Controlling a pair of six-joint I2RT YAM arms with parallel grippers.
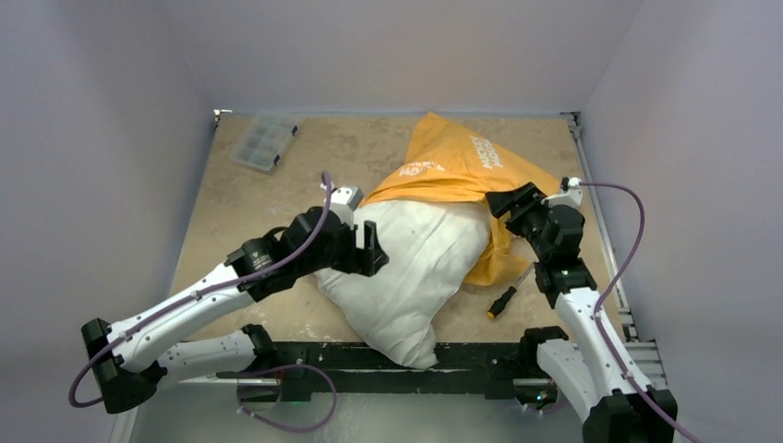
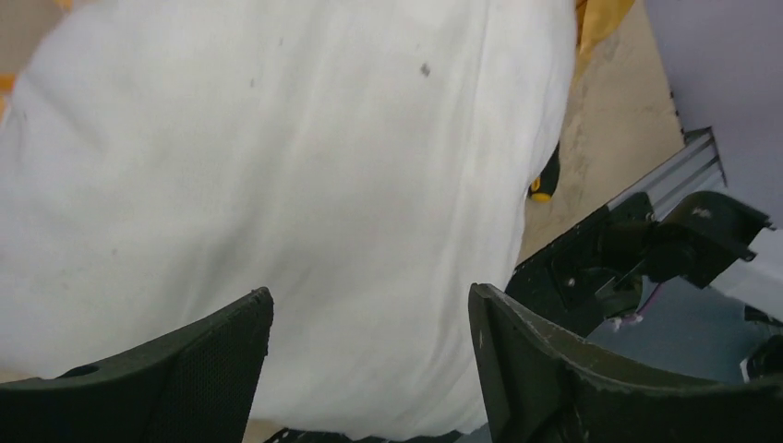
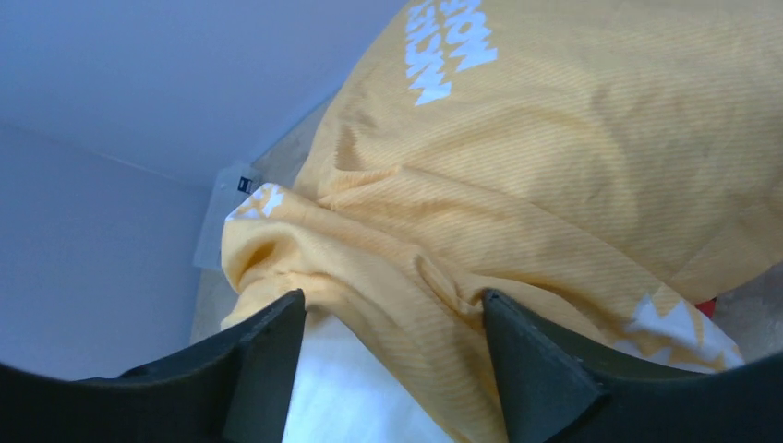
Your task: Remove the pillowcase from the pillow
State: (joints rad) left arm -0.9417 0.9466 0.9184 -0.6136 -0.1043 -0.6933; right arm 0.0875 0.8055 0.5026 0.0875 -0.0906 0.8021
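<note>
1. The pillow [image 1: 406, 277] is laid across the middle of the worktop [image 1: 240, 212]. Its near corner reaches over the black rail [image 1: 471, 355] at the front edge. The near half is left bare, as white cloth with a few faint dark specks.
2. A screwdriver [image 1: 503, 302] with a black and yellow handle is seen flat on the worktop, just right of the pillow.
3. The left gripper [image 2: 369, 309] is in the air above the pillow's left part. Its jaws are held wide apart, and in the wrist view the gap is filled by bare white pillow. Nothing is clamped.
4. The right gripper [image 3: 394, 309] is placed at the pillow's right side, where the hem of the pillowcase [image 1: 462, 161] is bunched. Its jaws are spread, with a thick fold of orange cloth lying between them, and they are not closed on it.
5. Only the far half of the pillow is covered by the pillowcase, with the white lettering turned upward. A rumpled flap hangs down the right side toward the screwdriver.
6. A clear plastic box [image 1: 263, 140] is found at the far left corner of the worktop, well apart from everything else.
</note>
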